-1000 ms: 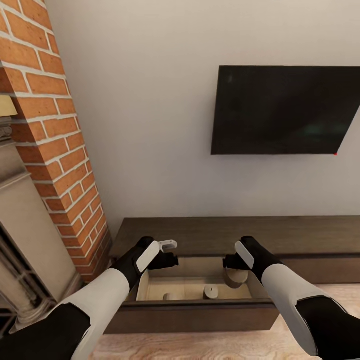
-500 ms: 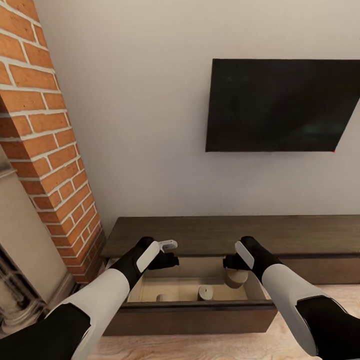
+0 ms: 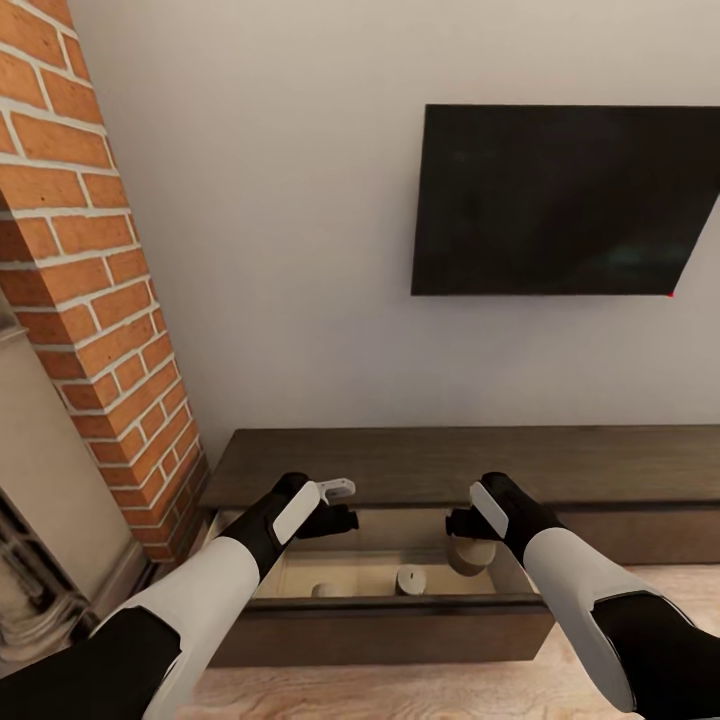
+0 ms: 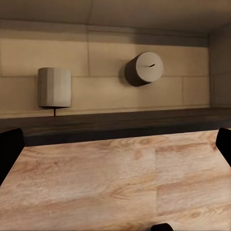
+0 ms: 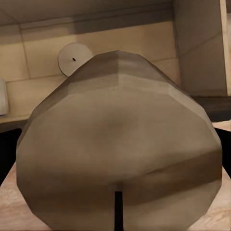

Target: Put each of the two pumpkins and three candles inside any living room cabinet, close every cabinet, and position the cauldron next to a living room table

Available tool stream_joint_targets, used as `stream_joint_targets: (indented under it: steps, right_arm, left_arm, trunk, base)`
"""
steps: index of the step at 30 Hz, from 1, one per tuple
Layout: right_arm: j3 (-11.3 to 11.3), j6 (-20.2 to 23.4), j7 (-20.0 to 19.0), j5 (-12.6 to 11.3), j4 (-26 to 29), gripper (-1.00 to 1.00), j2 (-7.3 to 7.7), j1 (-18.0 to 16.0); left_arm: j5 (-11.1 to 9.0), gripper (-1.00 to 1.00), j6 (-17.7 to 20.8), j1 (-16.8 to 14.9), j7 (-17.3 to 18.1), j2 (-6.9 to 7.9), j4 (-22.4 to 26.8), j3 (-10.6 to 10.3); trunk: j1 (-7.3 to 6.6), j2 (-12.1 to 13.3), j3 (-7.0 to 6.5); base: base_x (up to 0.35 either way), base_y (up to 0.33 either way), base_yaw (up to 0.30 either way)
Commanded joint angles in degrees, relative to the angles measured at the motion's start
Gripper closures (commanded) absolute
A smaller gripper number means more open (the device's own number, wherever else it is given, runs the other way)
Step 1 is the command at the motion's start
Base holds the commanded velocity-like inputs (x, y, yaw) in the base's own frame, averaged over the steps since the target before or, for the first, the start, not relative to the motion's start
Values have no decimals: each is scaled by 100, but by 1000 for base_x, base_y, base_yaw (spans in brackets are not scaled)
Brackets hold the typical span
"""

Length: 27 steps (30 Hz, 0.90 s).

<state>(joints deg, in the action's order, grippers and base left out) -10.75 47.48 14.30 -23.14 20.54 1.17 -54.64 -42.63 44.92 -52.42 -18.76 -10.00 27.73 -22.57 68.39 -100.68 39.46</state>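
From the head camera, the view has shifted slightly since a second ago, showing less of the open drawer's floor; the arms keep their pose. The right gripper (image 3: pixel 468 524) holds a candle (image 3: pixel 470 556) above the open drawer of the cabinet (image 3: pixel 400 465), so the drop is likely still to come. Two more candles (image 3: pixel 411 579) sit on the drawer floor, one half hidden by the front edge. The left gripper (image 3: pixel 345 505) hangs nearby. The left wrist camera shows both loose candles (image 4: pixel 54 87) beyond widely parted, empty fingertips. The right wrist camera sees the held candle (image 5: pixel 120 154) up close, between the fingertips.
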Motion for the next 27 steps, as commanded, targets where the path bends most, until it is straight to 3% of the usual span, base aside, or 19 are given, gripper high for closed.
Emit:
stream_joint_targets:
  steps: [1, 9, 13, 20, 27]
  right_arm:
    - [-41, 12, 36, -59, 11, 100, 6, -3]
    - [-50, -44, -8, -50, 32, 100, 6, -3]
    - [-53, -46, -12, -41, 43, 100, 6, -3]
    - [-50, -39, -1, -36, 39, 100, 57, -3]
    - [-42, -37, -4, -37, 38, 100, 135, -3]
  left_arm:
    - [-52, -100, 8, -5, -49, 0, 9, -18]
    - [-38, -100, 24, -5, -65, 0, 138, -51]
    - [-35, -100, 27, -5, -74, 0, 419, -54]
    - [-35, -100, 47, -5, -49, 0, 485, -60]
    - [-27, -100, 60, -5, -55, 0, 492, -149]
  trunk:
    - [22, -45, 24]
    - [198, -365, 214]
    - [198, -365, 225]
    - [198, -365, 227]
    - [198, -365, 227]
  base:
    - [0, 0, 0]
    - [0, 0, 61]
    - [0, 0, 29]
    - [20, 0, 3]
    - [249, -61, 0]
